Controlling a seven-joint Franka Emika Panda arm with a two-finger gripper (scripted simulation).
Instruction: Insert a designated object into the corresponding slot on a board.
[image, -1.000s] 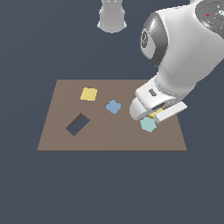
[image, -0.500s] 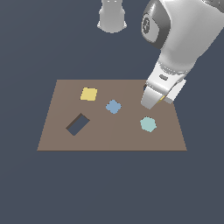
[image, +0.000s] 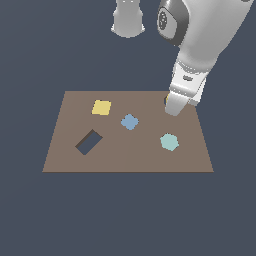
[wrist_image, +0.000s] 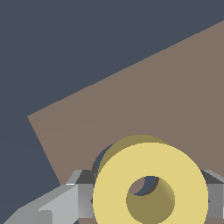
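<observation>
Board, ext. view: flat brown rectangle on dark floor, used as landmark below. On board: yellow square near far edge toward the exterior view's left; blue piece approx. mid-board, just beside the square on its near side toward the exterior view's right; dark rectangular cutout near-left of blue piece, set at an angle; pale teal hexagon toward the exterior view's right, near side. Arm: white Panda coming down from above, gripper over board's far corner on the exterior view's right, tip close to the surface; touching or not, cannot tell. Small dark/yellow bit showing at board edge just beside gripper; too hidden to ID. Grey arm base beyond board's far edge. Wrist view: yellow ring fills the foreground, round centre hole w/ brown and dark showing through it, clamped between grey fingers on both sides, i.e. fingers grasping ring. Slot: dark curved sliver visible behind ring's rim, on board near its corner; ring held above it, mostly covering it. Board surface bare brown beyond, dark floor past its edges.
</observation>
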